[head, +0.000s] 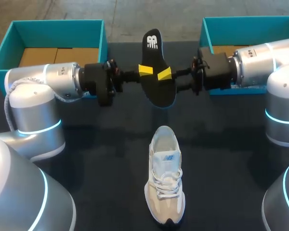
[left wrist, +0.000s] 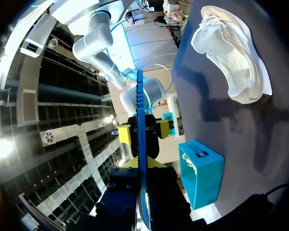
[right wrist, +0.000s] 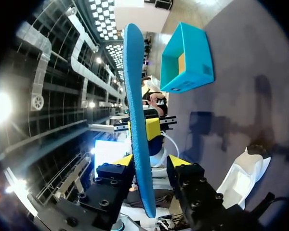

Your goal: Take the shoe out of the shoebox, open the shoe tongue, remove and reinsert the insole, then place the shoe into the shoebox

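Observation:
The insole (head: 156, 72), black on top with a blue underside, hangs in the air above the far middle of the table. My left gripper (head: 145, 70) is shut on its edge; in the left wrist view the insole (left wrist: 140, 144) stands edge-on between that gripper's (left wrist: 142, 166) fingers. My right gripper (head: 163, 76) faces it from the other side. In the right wrist view the insole (right wrist: 137, 120) leans against one finger of the right gripper (right wrist: 153, 161), with a gap to the other, so it is open. The white and beige shoe (head: 164, 180) lies on the table below, toe toward the front edge.
A teal shoebox (head: 9, 43) stands at the back left and a second teal box (head: 216, 24) at the back right, each behind one arm. The dark tabletop (head: 106, 159) lies bare on both sides of the shoe.

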Controlling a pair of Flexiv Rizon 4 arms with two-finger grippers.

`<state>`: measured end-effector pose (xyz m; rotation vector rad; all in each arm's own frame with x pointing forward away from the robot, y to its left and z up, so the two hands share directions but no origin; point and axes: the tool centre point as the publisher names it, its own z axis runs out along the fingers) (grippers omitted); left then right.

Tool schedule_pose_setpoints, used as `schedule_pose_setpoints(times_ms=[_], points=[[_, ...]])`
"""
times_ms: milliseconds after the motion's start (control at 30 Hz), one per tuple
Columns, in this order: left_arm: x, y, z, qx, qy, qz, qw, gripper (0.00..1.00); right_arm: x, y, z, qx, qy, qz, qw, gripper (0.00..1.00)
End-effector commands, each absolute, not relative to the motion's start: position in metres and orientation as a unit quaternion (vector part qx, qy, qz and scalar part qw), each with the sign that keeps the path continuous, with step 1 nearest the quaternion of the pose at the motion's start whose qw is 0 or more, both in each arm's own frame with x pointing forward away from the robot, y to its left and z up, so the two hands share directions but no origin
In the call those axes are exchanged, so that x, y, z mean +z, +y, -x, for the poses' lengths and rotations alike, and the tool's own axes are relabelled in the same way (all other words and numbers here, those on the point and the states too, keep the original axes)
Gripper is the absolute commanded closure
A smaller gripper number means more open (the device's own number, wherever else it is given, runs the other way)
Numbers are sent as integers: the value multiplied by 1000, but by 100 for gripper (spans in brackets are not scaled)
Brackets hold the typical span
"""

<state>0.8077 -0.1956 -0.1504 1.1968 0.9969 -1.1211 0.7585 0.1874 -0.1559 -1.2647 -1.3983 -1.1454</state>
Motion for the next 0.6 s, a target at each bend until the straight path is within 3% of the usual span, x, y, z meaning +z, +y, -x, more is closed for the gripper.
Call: schedule_pose_setpoints(times_ms=[33,133,233,300,333,600], points=[[-150,-197,-808,-478,426,-512,573,100,-156,189,-759,-463,-566,512,451,59],[-150,-197,-808,-478,426,-511,573,100,-157,189,-759,-462,-567,511,451,62],[-150,-197,-808,-477,427,-512,573,100,-157,189,-759,-462,-567,512,452,73],[-150,-197,-808,-477,427,-512,573,100,-157,189,-758,-461,-567,512,452,87],[-150,-197,-808,-477,428,-512,573,100,-157,190,-758,-461,-567,512,452,100],[-150,-195,-806,-476,429,-513,570,100,-157,192,-757,-459,-571,510,450,100]])
